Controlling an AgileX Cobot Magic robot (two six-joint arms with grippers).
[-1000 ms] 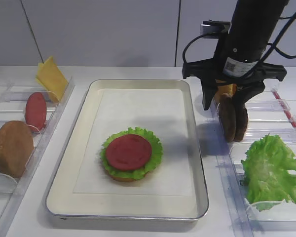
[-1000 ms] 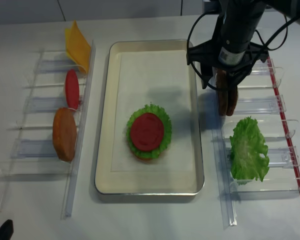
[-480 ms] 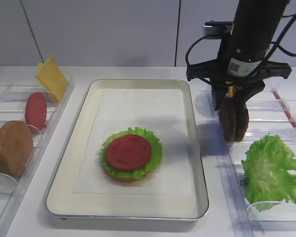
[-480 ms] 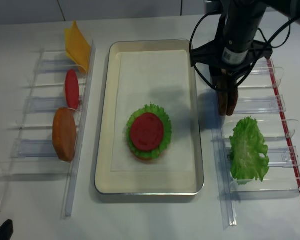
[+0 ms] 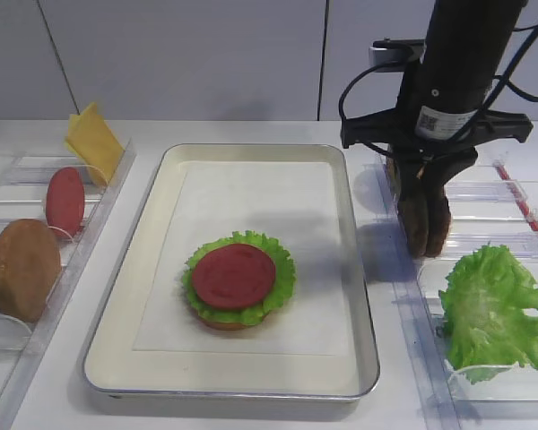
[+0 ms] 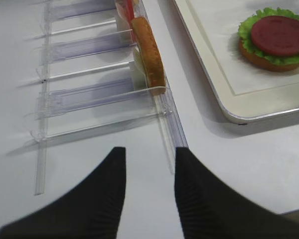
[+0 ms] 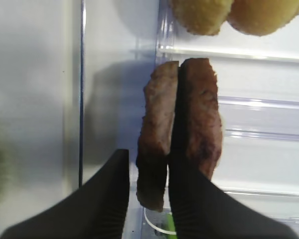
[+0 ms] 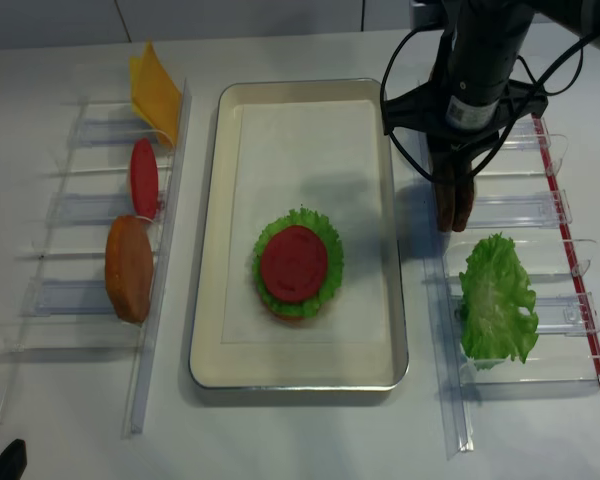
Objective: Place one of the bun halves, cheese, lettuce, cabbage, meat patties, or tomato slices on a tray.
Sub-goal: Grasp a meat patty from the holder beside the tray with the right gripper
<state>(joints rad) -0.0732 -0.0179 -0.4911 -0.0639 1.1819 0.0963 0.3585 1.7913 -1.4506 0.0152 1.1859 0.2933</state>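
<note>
Landmark: the tray [image 5: 359, 269], silver-rimmed, paper-lined, in the middle of the table.
Already on the tray: a bun half [image 6: 261, 59] at the bottom, lettuce [image 5: 278, 291] over it, a tomato slice [image 5: 234, 275] on top.
Meat patties: two patties [image 7: 182, 127] stand on edge, face to face and touching, in the clear rack [image 5: 520, 193] just right of the tray's far corner.
Right gripper [image 7: 147, 186]: down over the patties, one finger [image 7: 112, 194] outside the nearer patty [image 7: 157, 134] and the other wedged into the seam between the two; the jaws straddle that one patty's upper edge and look close to its faces, but whether they have clamped I cannot tell.
Left gripper [image 6: 147, 179]: jaws apart, nothing between them, hanging over bare table left of the tray, near the rack holding the spare bun half [image 6: 148, 52].
Handling, as I judge it: the patty looks thick, stiff and rough-faced, so it should hold its shape and give good friction; probably light enough for a plain pinch.
Where to grip: across the two flat faces near the rim, as the fingers stand now.
Risk: the second patty [image 7: 202, 114] leans on the first and may drag up or topple when its neighbour leaves.
Elsewhere: cheese [image 5: 94, 139] and another tomato slice [image 5: 65, 201] left of the tray; a loose lettuce leaf [image 5: 493, 309] right of it.
</note>
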